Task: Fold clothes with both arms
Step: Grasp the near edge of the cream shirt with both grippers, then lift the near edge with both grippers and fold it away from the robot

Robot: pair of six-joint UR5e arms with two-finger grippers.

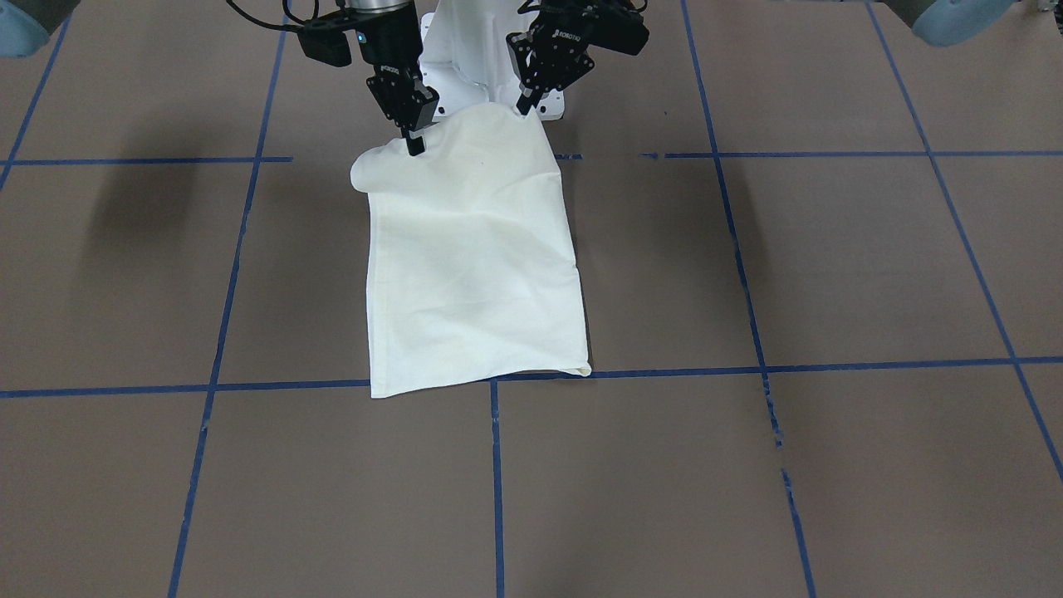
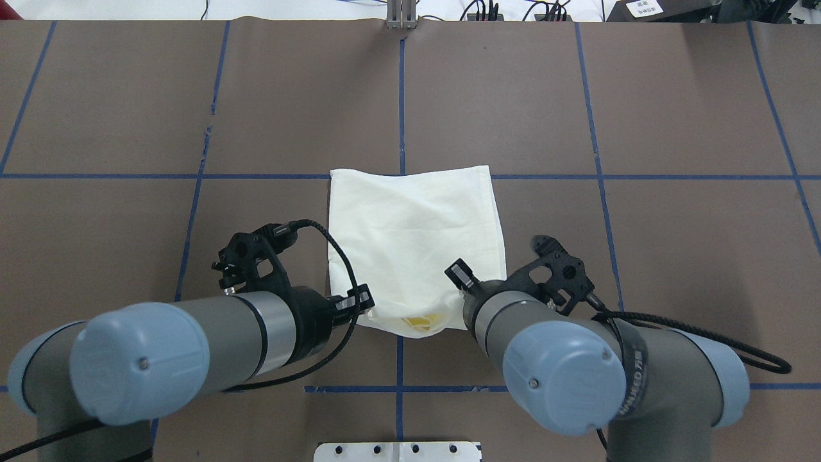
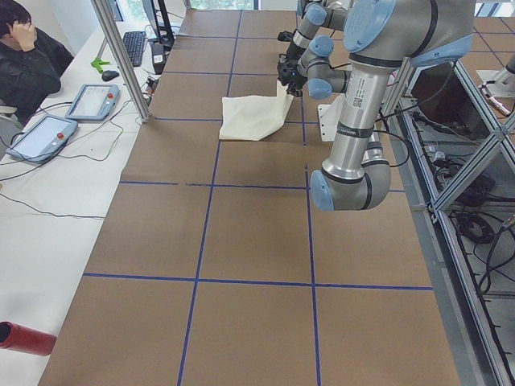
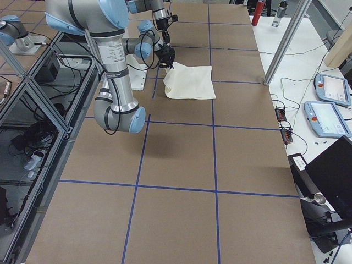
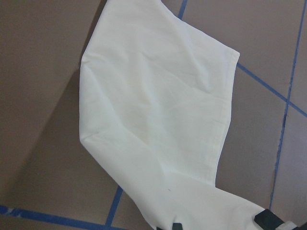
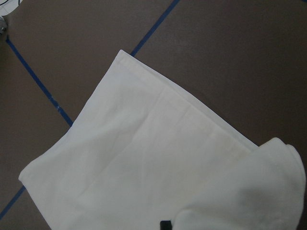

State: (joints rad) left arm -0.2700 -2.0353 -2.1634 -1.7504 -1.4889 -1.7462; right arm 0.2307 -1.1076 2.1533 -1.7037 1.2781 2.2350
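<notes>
Near the robot's base, at the middle of the table (image 1: pixel 830 266), the cream T-shirt (image 1: pixel 473 257) lay folded into a rough rectangle, plain side up, a bit of yellow print showing at the robot-side edge. Its operator-side hem rested on the table along a blue tape line (image 1: pixel 681 372); the robot-side edge was raised off the surface.

The right gripper (image 1: pixel 413 143) had its jaws narrow, pinched on one raised corner. The left gripper (image 1: pixel 526 106) had its jaws narrow on the other corner, though that contact was small in the front view and probably only a thin bite of cloth.

Risks from here:
- The left pinch looked shallow, so the corner could slip out under a pull and that side would drop.
- Cloth beside the right gripper was bunched in a rounded roll. Carried forward like that, the fold would likely set with a crease or a skewed edge.
- Either pinch may have caught only some of the layers, so the lower ones could sag or peel open.
- Uneven speed or height between the arms would twist the rectangle and drag the resting hem off the tape line.
- The grippers sat close together, and moving them closer risked a collision.
</notes>
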